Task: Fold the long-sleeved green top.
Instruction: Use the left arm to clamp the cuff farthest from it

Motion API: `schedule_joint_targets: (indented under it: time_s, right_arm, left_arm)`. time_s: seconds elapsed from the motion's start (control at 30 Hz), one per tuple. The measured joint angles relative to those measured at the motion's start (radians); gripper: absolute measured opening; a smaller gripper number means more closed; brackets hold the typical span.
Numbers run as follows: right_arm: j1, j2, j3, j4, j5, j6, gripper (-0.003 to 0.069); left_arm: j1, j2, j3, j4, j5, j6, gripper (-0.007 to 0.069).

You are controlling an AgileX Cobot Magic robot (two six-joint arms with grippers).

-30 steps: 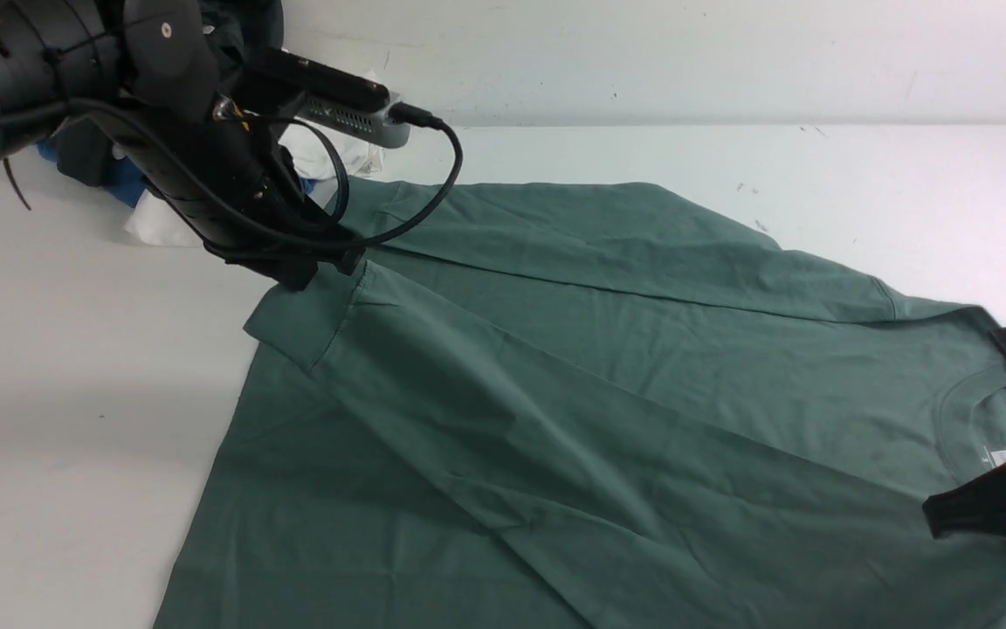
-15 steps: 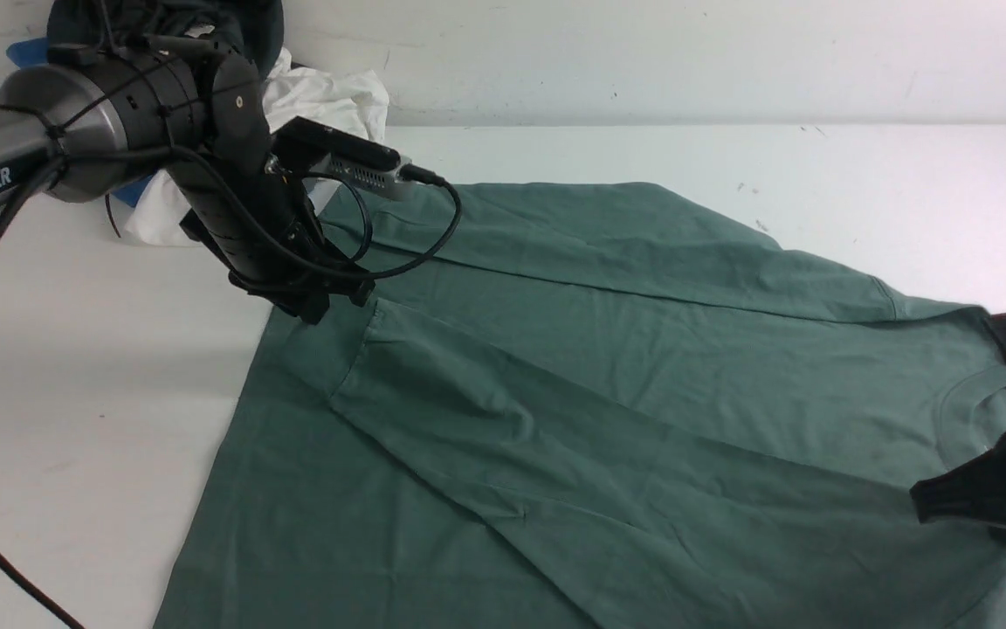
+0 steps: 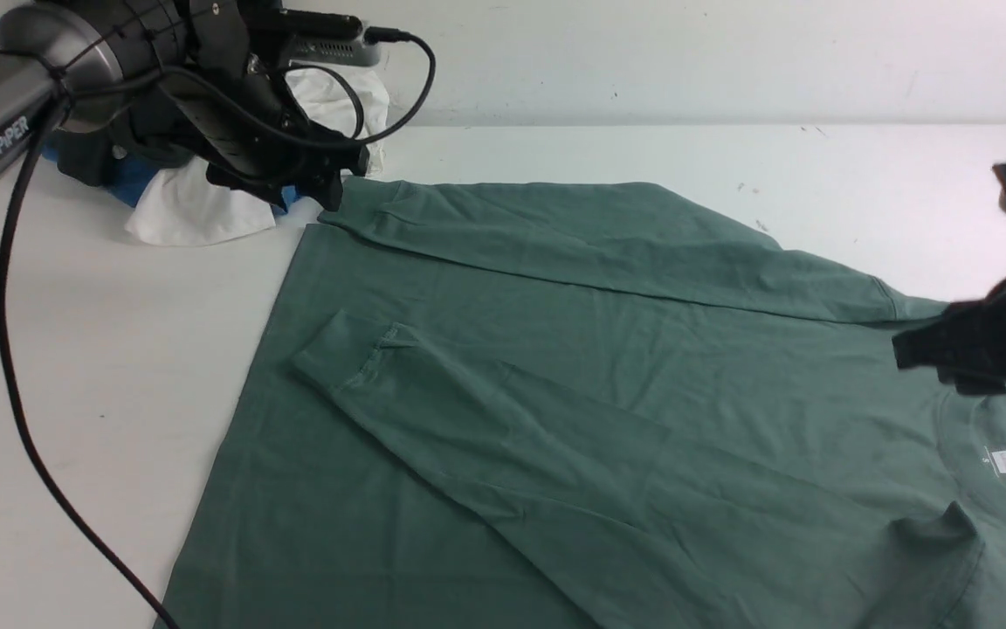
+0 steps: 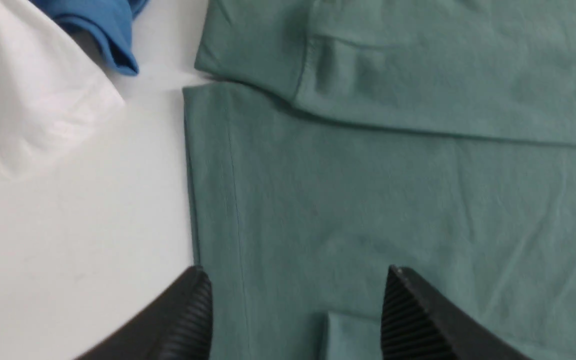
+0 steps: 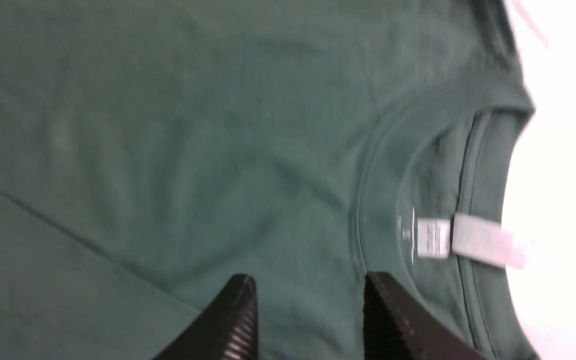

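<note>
Top (image 3: 608, 367): green, flat on table (image 3: 101, 349), both sleeves folded across body; left gripper (image 4: 295, 285) wide open, empty, over its far-left corner; right gripper (image 5: 310, 290) parted, empty, over collar at right; white garment (image 3: 180, 214) far left.

My left pincer (image 4: 295, 295) hangs with its jaws spread wide over the hemmed edge of the green long-sleeved top (image 4: 393, 190), which lies flat on the white counter (image 4: 93, 240). A cuffed sleeve (image 4: 278, 55) lies folded across the body. Near that cuff sit a white garment (image 4: 28, 100) and a blue garment (image 4: 108, 35).
</note>
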Motion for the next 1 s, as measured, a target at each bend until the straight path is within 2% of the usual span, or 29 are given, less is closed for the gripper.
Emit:
schedule_joint_targets:
  time_s: [0.23, 0.5, 1.0]
  right_arm:
    - [0.000, 0.003, -0.048, 0.078, -0.027, -0.052, 0.0287]
    - [0.000, 0.039, -0.048, 0.151, -0.006, -0.148, 0.0287]
    - [0.000, 0.087, -0.048, 0.155, -0.005, -0.170, 0.0287]
  left_arm:
    - [0.029, 0.215, -0.180, -0.059, -0.112, -0.014, 0.0412]
    - [0.027, 0.352, -0.226, -0.075, -0.303, -0.077, 0.0412]
    - [-0.038, 0.372, -0.233, -0.110, -0.321, -0.068, 0.0404]
